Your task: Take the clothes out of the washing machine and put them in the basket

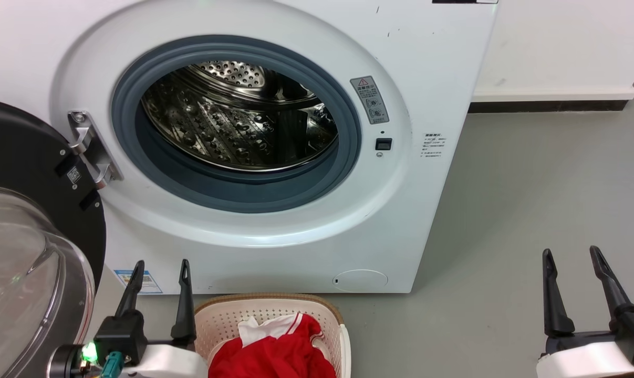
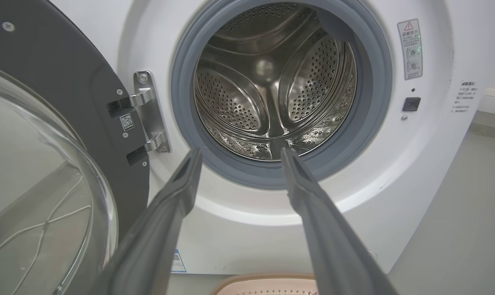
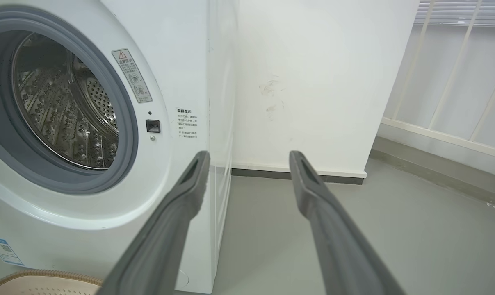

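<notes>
1. The door (image 1: 28, 157) of the washing machine (image 1: 427, 63) is hanging open at far left, its black rim and domed glass facing the head camera.
2. The left claw (image 1: 161, 262) is hovering released, fingers spread and gripping nothing. It is sitting in front of the machine's lower panel, just left of the basket (image 1: 267, 297). In the left wrist view its fingers are pointing toward the port.
3. The grey rubber ring (image 1: 243, 194) is framing the steel drum (image 1: 232, 126), which is showing bare perforated metal.
4. The basket is standing on the floor (image 1: 506, 210) just in front of the machine, below the port. The clothes (image 1: 274, 357) are lying inside it: red fabric, with a white part toward the machine.
5. The right claw (image 1: 570, 250) is hovering released over the floor, well right of the machine, fingers apart and holding nothing.
</notes>
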Tool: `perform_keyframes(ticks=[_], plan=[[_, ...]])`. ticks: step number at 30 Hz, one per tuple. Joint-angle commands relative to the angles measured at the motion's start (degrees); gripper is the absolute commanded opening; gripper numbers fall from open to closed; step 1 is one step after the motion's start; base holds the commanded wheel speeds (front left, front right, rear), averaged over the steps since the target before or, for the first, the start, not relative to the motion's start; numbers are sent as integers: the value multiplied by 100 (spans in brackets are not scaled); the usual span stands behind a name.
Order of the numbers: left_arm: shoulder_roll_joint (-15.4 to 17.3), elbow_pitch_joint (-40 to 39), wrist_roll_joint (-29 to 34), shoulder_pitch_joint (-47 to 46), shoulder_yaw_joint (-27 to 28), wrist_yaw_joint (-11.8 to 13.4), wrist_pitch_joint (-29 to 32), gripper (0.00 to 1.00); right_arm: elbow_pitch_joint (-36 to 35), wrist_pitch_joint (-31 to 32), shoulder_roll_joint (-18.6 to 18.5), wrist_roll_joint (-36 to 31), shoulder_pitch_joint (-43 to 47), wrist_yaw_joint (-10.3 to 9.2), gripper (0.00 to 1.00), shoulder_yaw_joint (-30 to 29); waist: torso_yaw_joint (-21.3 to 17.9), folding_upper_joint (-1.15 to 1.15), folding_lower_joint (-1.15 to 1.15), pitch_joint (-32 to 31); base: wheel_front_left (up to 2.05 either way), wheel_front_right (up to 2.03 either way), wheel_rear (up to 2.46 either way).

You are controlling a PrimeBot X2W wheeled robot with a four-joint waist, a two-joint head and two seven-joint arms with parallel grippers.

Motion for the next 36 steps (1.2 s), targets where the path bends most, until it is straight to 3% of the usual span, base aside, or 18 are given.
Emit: perform_keyframes(ticks=[1, 26, 27, 31, 36], plan=[[-59, -22, 49, 73, 27, 20, -14, 100, -43, -9, -5, 46, 100, -6, 100, 22, -35, 0, 1, -22, 0, 0, 0], [-294, 109, 332, 124, 342, -166, -15, 100, -29, -9, -5, 136, 108, -6, 100, 59, -70, 0, 1, -147, 0, 0, 0], [-296, 111, 344, 152, 341, -160, 0, 0, -34, 0, 0, 132, 116, 0, 0, 58, -71, 0, 1, -149, 0, 0, 0], [-345, 316, 303, 203, 353, -162, 48, 0, 174, 23, 17, 217, 144, 0, 0, 58, -71, 0, 1, -151, 0, 0, 0], [-359, 408, -300, 82, 456, -225, 247, 0, 290, 201, 16, 861, 27, 0, 0, 34, -63, 0, 1, -144, 0, 0, 0]])
